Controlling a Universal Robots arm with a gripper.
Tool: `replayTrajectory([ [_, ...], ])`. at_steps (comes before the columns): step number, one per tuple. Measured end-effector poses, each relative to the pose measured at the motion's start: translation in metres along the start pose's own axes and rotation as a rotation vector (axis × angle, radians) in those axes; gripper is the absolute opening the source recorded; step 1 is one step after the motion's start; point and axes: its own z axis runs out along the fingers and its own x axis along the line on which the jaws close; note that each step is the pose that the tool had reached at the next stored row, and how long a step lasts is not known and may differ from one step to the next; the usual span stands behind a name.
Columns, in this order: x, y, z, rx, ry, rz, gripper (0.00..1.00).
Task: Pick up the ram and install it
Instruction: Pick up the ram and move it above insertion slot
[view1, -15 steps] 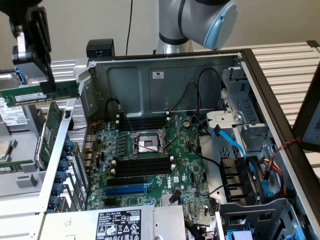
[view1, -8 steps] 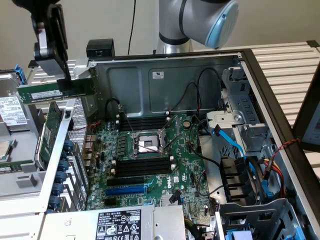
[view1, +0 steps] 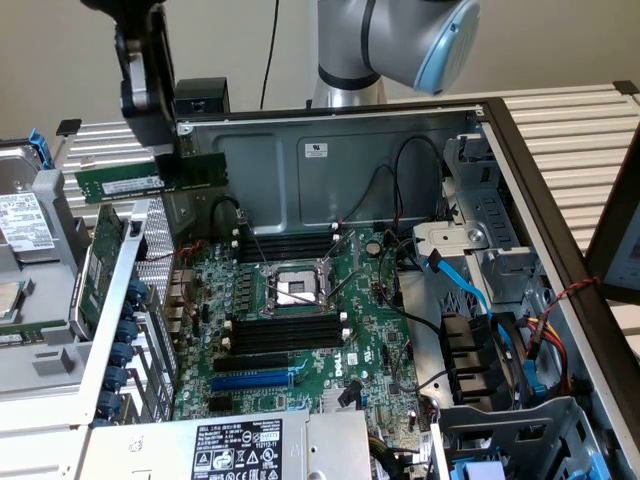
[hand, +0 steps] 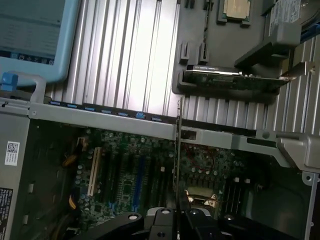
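Observation:
The ram (view1: 150, 179) is a long green stick with black chips. It hangs level in the air above the case's rear corner, at the exterior view's upper left. My gripper (view1: 170, 160) is shut on the ram's right half, with the black wrist body rising above it. In the wrist view the ram (hand: 178, 150) appears edge-on as a thin dark line running out from between my fingers (hand: 167, 216). Empty black memory slots (view1: 290, 332) lie on the motherboard (view1: 360, 350) below the CPU socket (view1: 295, 288), and more slots (view1: 290, 245) lie above it.
A grey tray (view1: 60, 350) at the exterior view's left holds green expansion cards (view1: 100, 262). A labelled power supply (view1: 240, 447) sits at the case's near edge. Blue and black cables (view1: 470, 290) and drive bays fill the case's right side.

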Motion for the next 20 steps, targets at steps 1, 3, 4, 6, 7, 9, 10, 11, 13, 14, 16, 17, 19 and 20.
replayTrajectory([
  [1,0.001,-0.0045,-0.0001,-0.0001,0.0,0.0,0.13],
  [3,0.002,-0.0134,-0.0002,-0.0001,-0.0001,-0.001,0.13],
  [4,0.002,-0.018,-0.0003,-0.0003,0.0,-0.001,0.13],
  [6,0.003,-0.0271,-0.0003,-0.0021,0.0,-0.001,0.13],
  [7,0.004,-0.0314,-0.0002,-0.0033,0.0007,-0.001,0.13],
  [9,0.005,-0.0404,0.0001,-0.0041,0.0043,-0.001,0.13],
  [10,0.005,-0.0449,0.0002,-0.0044,0.0074,-0.001,0.13],
  [11,0.006,-0.0498,0.0003,-0.0049,0.0115,-0.001,0.13],
  [13,0.005,-0.0589,0.0003,-0.0053,0.0176,-0.001,0.13],
  [14,0.005,-0.0634,0.0004,-0.0055,0.0201,-0.001,0.13],
  [16,0.002,-0.0723,0.0009,-0.0059,0.025,-0.001,0.13],
  [17,0.001,-0.0764,0.0011,-0.0062,0.0277,-0.001,0.13],
  [19,-0.003,-0.0845,0.0017,-0.0065,0.0323,-0.001,0.13],
  [20,-0.004,-0.0885,0.0019,-0.0066,0.034,-0.001,0.13],
])
